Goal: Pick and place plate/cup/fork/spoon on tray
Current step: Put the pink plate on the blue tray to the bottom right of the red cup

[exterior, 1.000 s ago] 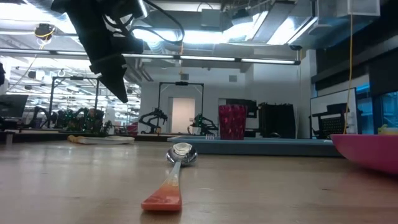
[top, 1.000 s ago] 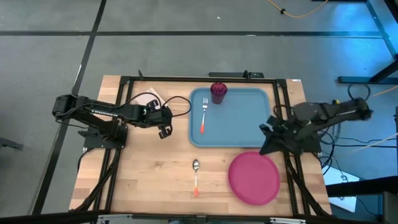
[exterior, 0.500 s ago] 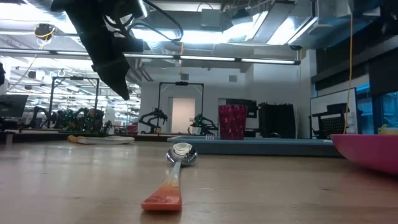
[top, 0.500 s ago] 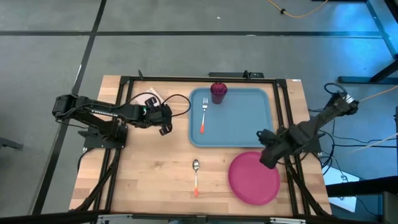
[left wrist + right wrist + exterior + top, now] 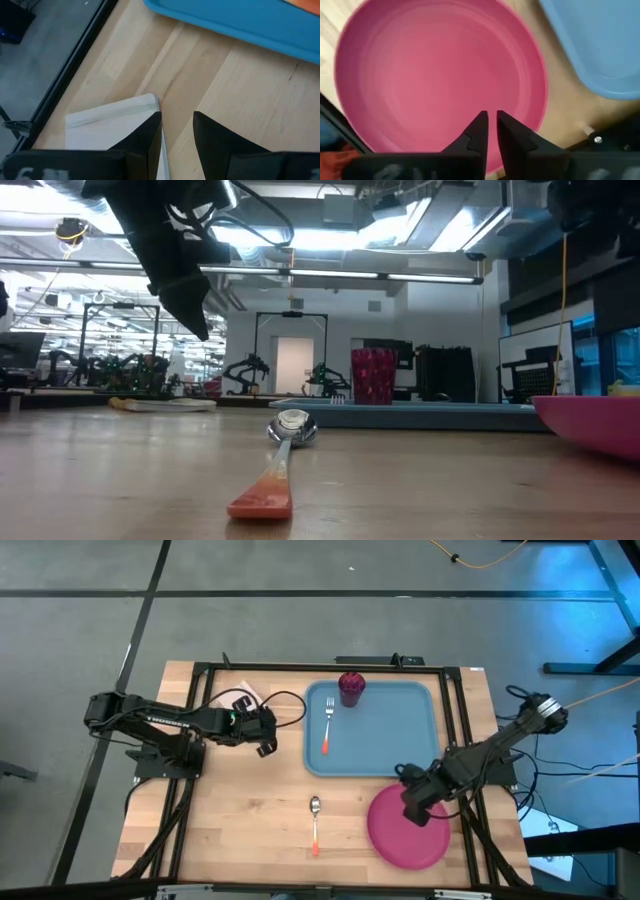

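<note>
Plate (image 5: 408, 828) pickup in hand: right gripper (image 5: 413, 810) hovers over the plate, just beside the tray (image 5: 375, 730), jaws narrow, holding nothing; next, judged: descend to the rim, widen, grasp

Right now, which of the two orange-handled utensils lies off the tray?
The spoon, round-bowled, lies on bare wood in front of the tray; the pronged fork lies inside it.

From the low view I get only a sliver of the plate (image 5: 590, 425), cut off at the picture's right edge. The fork's tines show there above the tray (image 5: 420, 413) rim, beside the cup (image 5: 373, 376). My left wrist camera clips the tray (image 5: 240, 20) and the white napkin (image 5: 112, 127). On the right wrist camera, the plate (image 5: 435, 75) runs under the jaws.
</note>
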### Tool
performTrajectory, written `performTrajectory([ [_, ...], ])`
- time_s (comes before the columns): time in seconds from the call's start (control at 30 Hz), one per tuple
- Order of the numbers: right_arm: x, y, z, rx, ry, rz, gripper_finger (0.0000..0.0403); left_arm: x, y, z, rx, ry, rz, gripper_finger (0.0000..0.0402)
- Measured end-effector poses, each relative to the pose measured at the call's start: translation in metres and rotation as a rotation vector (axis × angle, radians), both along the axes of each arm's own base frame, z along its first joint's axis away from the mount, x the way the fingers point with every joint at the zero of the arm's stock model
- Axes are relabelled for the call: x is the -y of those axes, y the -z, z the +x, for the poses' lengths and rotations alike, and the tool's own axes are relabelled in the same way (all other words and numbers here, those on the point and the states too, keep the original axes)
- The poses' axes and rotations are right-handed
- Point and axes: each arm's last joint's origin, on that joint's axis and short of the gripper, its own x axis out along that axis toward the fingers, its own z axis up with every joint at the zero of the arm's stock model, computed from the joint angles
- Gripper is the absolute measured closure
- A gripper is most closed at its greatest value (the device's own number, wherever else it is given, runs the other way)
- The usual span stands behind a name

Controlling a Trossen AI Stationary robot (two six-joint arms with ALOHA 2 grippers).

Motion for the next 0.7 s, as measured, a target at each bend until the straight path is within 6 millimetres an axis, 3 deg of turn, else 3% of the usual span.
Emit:
performTrajectory([
  [0.4,0.012,0.017,0.008,-0.113,-0.008,-0.174,0.0224,0.000,0.000,0.000,0.000,0.000,0.000,0.0298],
  [0.7,0.009,0.024,0.012,-0.152,-0.133,-0.152,0.0213,0.000,0.000,0.000,0.001,-0.001,-0.001,0.0298],
])
